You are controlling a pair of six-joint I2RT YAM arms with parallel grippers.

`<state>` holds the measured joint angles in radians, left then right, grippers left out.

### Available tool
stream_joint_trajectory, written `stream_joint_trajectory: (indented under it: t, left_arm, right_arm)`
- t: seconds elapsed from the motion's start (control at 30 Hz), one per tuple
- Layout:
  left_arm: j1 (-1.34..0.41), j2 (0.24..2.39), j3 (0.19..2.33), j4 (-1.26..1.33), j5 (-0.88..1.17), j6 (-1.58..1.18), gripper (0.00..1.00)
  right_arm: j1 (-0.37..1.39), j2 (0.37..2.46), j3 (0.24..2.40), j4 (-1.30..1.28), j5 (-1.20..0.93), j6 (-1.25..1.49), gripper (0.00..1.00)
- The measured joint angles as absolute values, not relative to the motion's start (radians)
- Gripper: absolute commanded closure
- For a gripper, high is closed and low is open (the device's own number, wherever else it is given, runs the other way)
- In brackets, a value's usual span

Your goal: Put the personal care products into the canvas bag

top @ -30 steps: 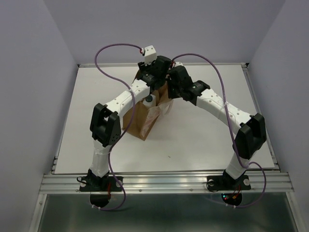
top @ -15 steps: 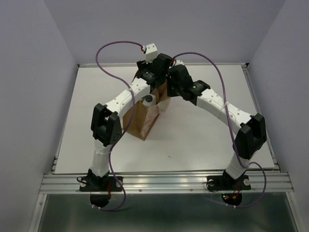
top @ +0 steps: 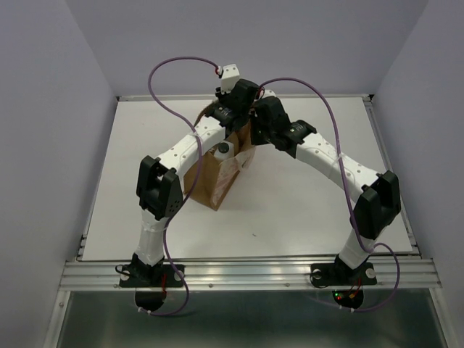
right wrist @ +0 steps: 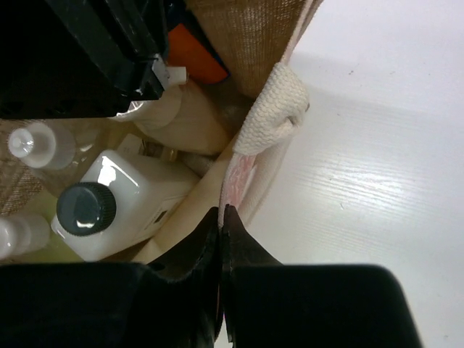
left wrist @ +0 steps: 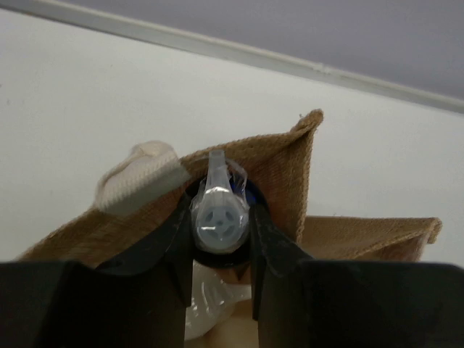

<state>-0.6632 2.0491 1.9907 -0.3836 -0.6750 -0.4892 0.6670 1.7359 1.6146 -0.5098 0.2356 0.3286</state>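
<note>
The canvas bag stands mid-table, mouth open. My left gripper is over the mouth, shut on a white-capped bottle; its body is hidden here, but the right wrist view shows an amber-orange body under it. My right gripper is shut on the bag's white, pink-patterned rim. Inside the bag lie the white squarish bottle with black cap, the beige-peach bottle and a small white-topped bottle. A pale yellow-green one shows at the edge.
A white handle hangs over the rim by my right fingers; the other handle lies on the far brown side. Both arms meet above the bag. The table's back rail runs behind.
My left wrist has shifted slightly up and toward the back right over the bag. The right arm and the bag have stayed put.
</note>
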Motion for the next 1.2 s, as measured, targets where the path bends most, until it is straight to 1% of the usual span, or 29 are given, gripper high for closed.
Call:
stream_joint_trajectory:
  t: [0.07,0.47,0.53,0.6,0.83,1.0,1.2]
  left_arm:
    - [-0.663,2.046,1.993,-0.389,-0.677,-0.466,0.81]
    - [-0.66,2.046,2.0,-0.395,-0.669,-0.465,0.89]
    - [-0.659,2.046,2.0,-0.397,-0.669,-0.469,0.92]
    - [-0.659,2.047,2.0,-0.402,-0.667,-0.477,0.94]
    - [-0.652,2.074,2.012,-0.415,-0.665,-0.51,0.94]
    - [-0.632,2.112,2.024,-0.421,-0.659,-0.538,0.89]
    - [-0.632,2.112,2.022,-0.424,-0.66,-0.548,0.88]
  right_arm:
    - [0.667,1.734,1.615,-0.519,0.236,0.32,0.98]
    - [0.67,1.734,1.615,-0.525,0.236,0.305,0.98]
    - [0.67,1.734,1.615,-0.525,0.236,0.305,0.98]
    - [0.67,1.734,1.615,-0.525,0.236,0.303,0.98]
    - [0.669,1.734,1.613,-0.543,0.236,0.308,0.98]
    - [0.669,1.734,1.612,-0.547,0.239,0.312,0.98]
    - [0.669,1.73,1.606,-0.546,0.24,0.311,0.98]
